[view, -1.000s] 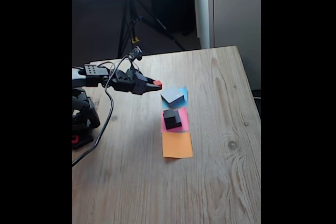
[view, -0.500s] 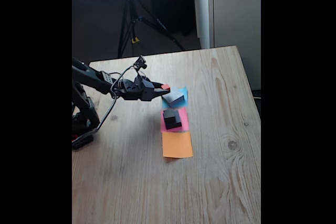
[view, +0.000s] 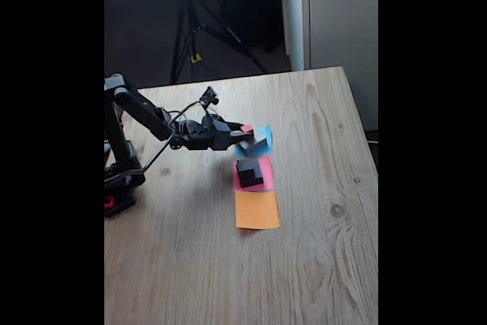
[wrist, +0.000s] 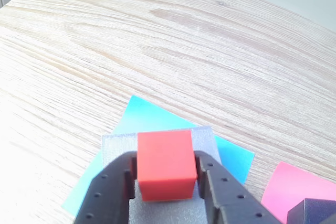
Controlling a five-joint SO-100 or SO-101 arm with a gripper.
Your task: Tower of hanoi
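- The gripper [wrist: 166, 174] is pinching the tiny red cube [wrist: 166, 165]; in the wrist view its two black fingers [wrist: 107, 192] press against the cube's left and right faces, opened just as far as the cube is wide.
- In that view the cube sits over the wide flat grey block [wrist: 115, 145], whose pale top shows at 9 and 3 o'clock of the cube. Whether the cube rests on the block or hangs just above it cannot be told.
- The grey block lies on the blue paper square [wrist: 152, 119], whose corners stick out at 12 and 3 o'clock of it.
- In the fixed view the arm [view: 144, 116] reaches from the table's left edge toward 3 o'clock, with the gripper [view: 242, 133] at the grey block [view: 259, 142] on the blue paper [view: 266, 133].
- At 6 o'clock of the blue paper lies the pink paper square [view: 264, 169], carrying the medium black block [view: 249, 176] with the small dark grey block [view: 246, 165] on top.
- At 6 o'clock of the pink one, the orange paper square [view: 256, 209] lies on the wooden table [view: 228, 264].
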